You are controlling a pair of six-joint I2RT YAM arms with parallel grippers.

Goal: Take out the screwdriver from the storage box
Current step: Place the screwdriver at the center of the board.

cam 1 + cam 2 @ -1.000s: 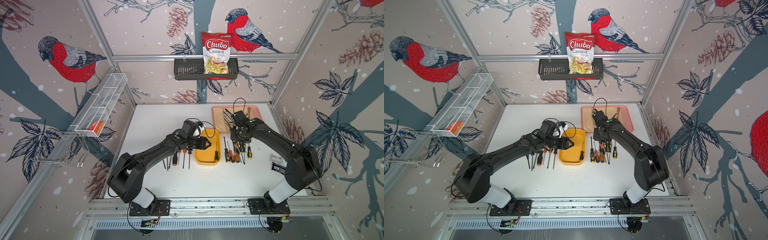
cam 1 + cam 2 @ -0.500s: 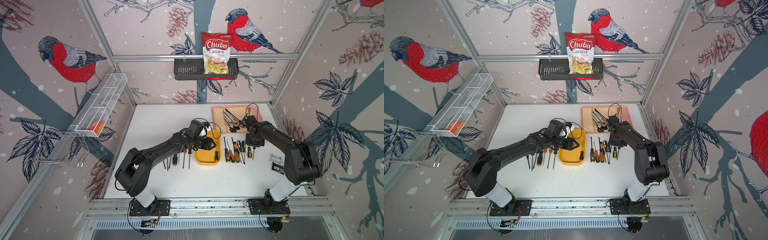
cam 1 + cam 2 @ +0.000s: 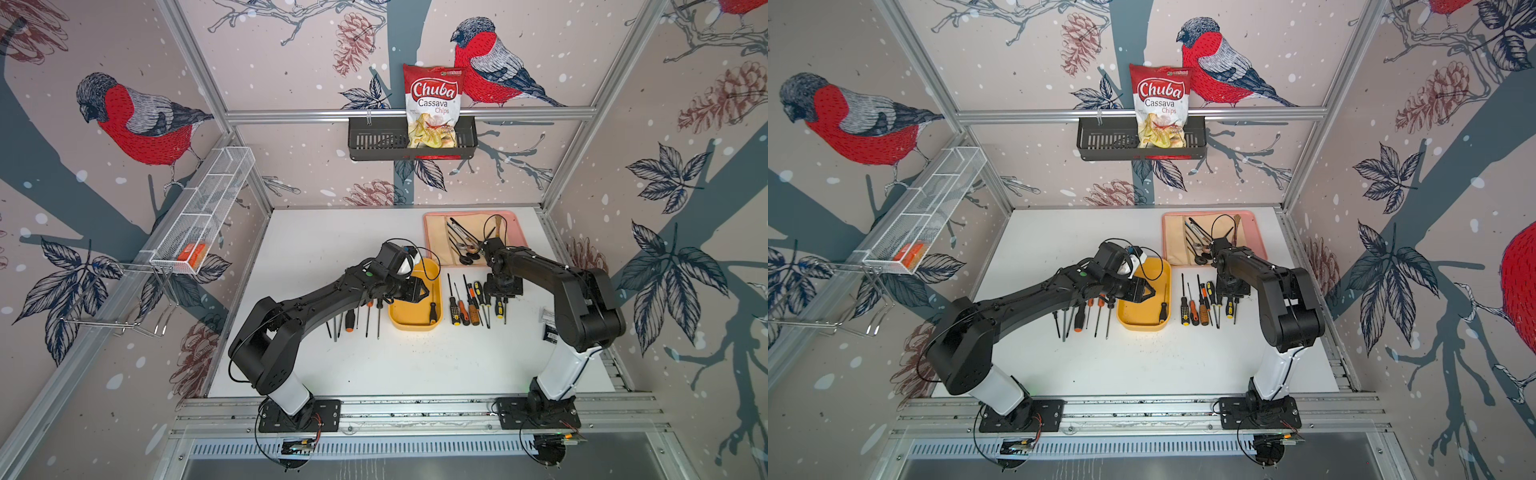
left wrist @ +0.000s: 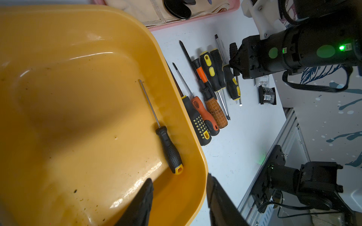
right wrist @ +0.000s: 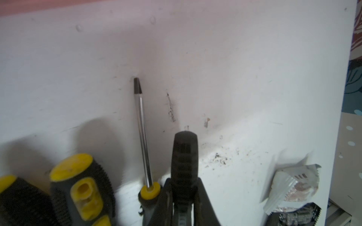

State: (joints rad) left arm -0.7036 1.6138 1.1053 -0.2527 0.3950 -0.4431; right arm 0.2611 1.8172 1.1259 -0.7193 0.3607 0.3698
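The yellow storage box [image 3: 399, 322] [image 3: 1133, 324] [image 4: 78, 97] sits mid-table. One screwdriver [image 3: 432, 309] [image 3: 1163, 309] [image 4: 169, 150], with a black handle, a yellow butt and a thin shaft, lies inside along its right wall. My left gripper [image 3: 422, 291] [image 3: 1148, 292] [image 4: 179, 180] hangs open above the box, one finger over the floor and one past the rim, just behind the handle's butt. My right gripper [image 3: 503, 293] [image 3: 1232, 293] [image 5: 184, 182] is low at the right end of the row of tools, shut on a black-handled screwdriver [image 5: 185, 152].
Several screwdrivers [image 3: 467, 303] lie in a row right of the box and several more [image 3: 353, 318] left of it. A pink tray [image 3: 519, 232] with a cloth pouch and tools stands at the back right. Small packets [image 3: 549, 324] lie by the right edge.
My right gripper has come forward and down from near the pink tray to the right end of the tool row, still shut on its screwdriver. My left gripper has stayed over the box.
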